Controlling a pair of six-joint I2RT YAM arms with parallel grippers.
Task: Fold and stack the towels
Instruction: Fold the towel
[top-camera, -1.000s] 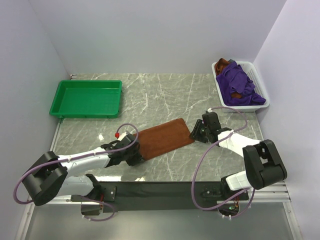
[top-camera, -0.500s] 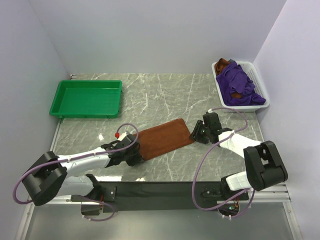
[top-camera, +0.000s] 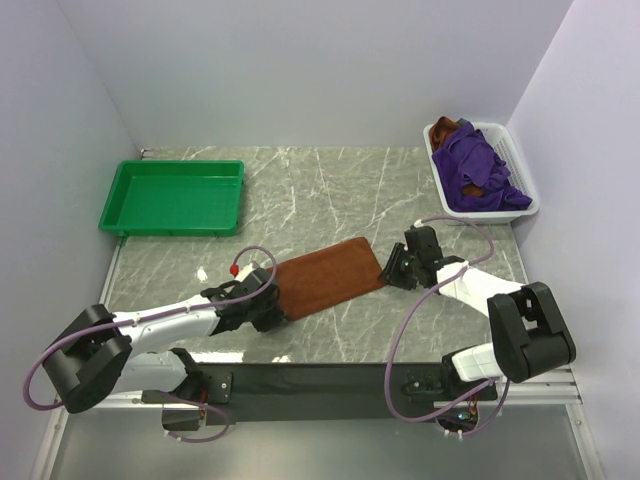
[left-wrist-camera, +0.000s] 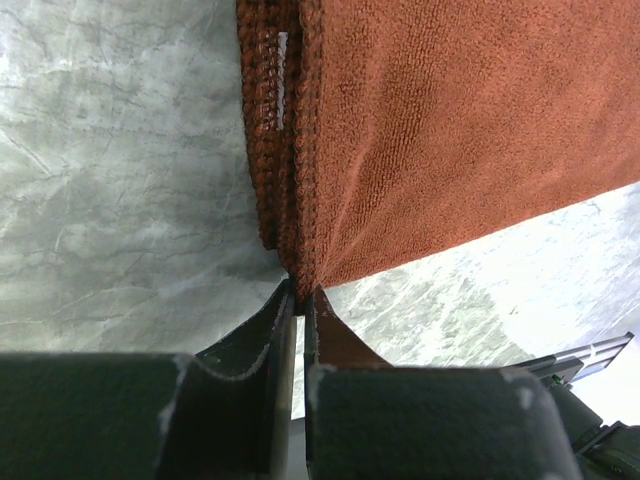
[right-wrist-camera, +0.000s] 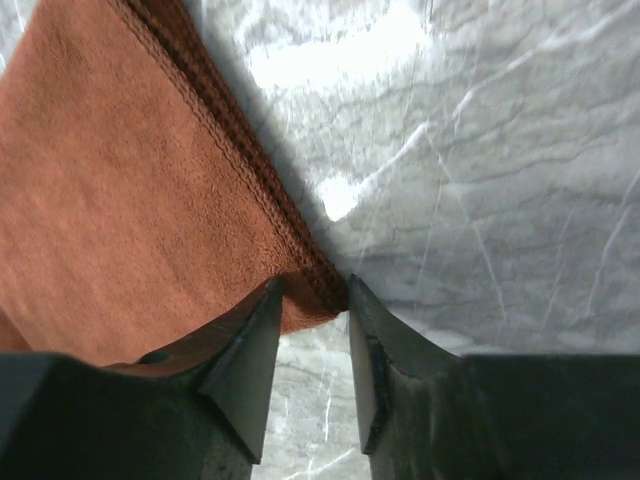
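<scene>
Left wrist: left end effector (left-wrist-camera: 302, 290) clamps rust towel (left-wrist-camera: 450, 120) corner; right wrist: right end effector (right-wrist-camera: 313, 288), parted, straddles another corner.

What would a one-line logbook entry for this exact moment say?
rust-brown towel: flat on table | left hand: shut on one corner | right hand: open at opposite end | white basket: holds purple towels

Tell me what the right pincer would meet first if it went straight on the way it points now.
Most likely the rust-brown towel; its corner lies at the open tips of the right pincer, though depth is unclear.
</scene>
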